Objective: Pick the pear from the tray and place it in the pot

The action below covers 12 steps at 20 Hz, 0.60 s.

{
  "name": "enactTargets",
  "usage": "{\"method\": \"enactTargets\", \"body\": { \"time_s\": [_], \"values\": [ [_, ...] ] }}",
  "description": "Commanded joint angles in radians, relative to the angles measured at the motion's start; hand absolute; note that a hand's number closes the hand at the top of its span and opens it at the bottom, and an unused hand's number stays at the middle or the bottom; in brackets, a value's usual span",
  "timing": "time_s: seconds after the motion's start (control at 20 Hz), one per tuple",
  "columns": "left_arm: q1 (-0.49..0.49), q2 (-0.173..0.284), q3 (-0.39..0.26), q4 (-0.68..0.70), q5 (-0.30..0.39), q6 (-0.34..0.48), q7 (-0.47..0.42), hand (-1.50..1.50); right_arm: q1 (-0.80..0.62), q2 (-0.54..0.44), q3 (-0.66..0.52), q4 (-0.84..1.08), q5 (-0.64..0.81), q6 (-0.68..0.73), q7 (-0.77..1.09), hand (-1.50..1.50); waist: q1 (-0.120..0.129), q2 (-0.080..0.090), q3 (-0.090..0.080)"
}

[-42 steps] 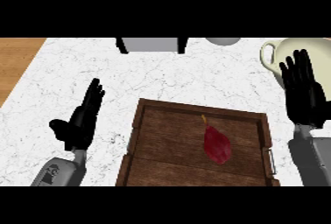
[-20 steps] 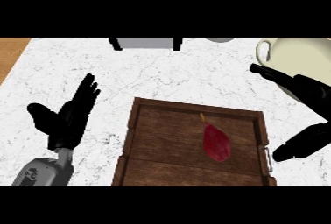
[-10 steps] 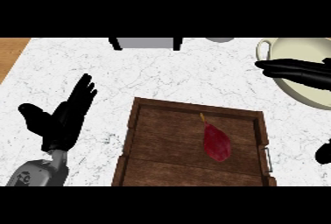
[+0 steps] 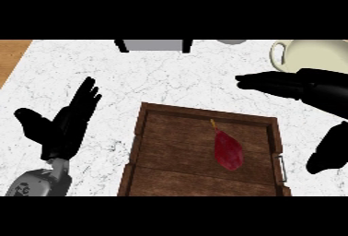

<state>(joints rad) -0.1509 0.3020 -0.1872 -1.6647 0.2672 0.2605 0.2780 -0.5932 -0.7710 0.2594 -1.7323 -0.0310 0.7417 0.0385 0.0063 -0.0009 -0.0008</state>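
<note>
A dark red pear (image 4: 228,150) with a yellow stem lies in the right half of a brown wooden tray (image 4: 163,161) at the bottom middle. A cream pot (image 4: 319,53) stands at the top right, partly hidden by my right hand (image 4: 319,90). That hand is open, its straight fingers pointing left above the tray's far right corner, its thumb hanging beside the tray's right handle. It does not touch the pear. My left hand (image 4: 65,126) rests open on the left, fingers up, apart from the tray.
The white marble counter (image 4: 170,78) runs under everything, with a wooden strip (image 4: 12,53) at the far left edge. A grey object on dark legs (image 4: 155,44) stands at the back middle. A small metal handle (image 4: 281,168) sits on the tray's right side.
My right hand has turned from fingers-up beside the pot to fingers pointing left and has moved in toward the tray's far right corner. The left hand shifted slightly. The pear has not moved.
</note>
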Motion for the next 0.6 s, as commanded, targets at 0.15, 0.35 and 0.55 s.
{"method": "enactTargets", "body": {
  "time_s": [0.15, 0.35, 0.55],
  "values": [
    [-0.020, -0.043, -0.006, -0.006, -0.046, 0.012, 0.025, 0.00, -0.049, 0.086, 0.058, 0.072, 0.136, 0.081, 0.060, -1.50, 0.003, 0.002, 0.001],
    [0.002, -0.019, 0.043, -0.017, -0.015, -0.036, 0.032, 0.00, 0.082, 0.078, 0.076, -0.031, 0.275, 0.042, 0.046, -1.50, -0.005, 0.000, 0.001],
    [0.012, -0.079, 0.016, 0.003, -0.075, -0.021, -0.005, 0.00, 0.127, 0.175, 0.068, -0.103, 0.292, 0.063, 0.152, -1.50, -0.007, 0.000, 0.001]
  ]
}}
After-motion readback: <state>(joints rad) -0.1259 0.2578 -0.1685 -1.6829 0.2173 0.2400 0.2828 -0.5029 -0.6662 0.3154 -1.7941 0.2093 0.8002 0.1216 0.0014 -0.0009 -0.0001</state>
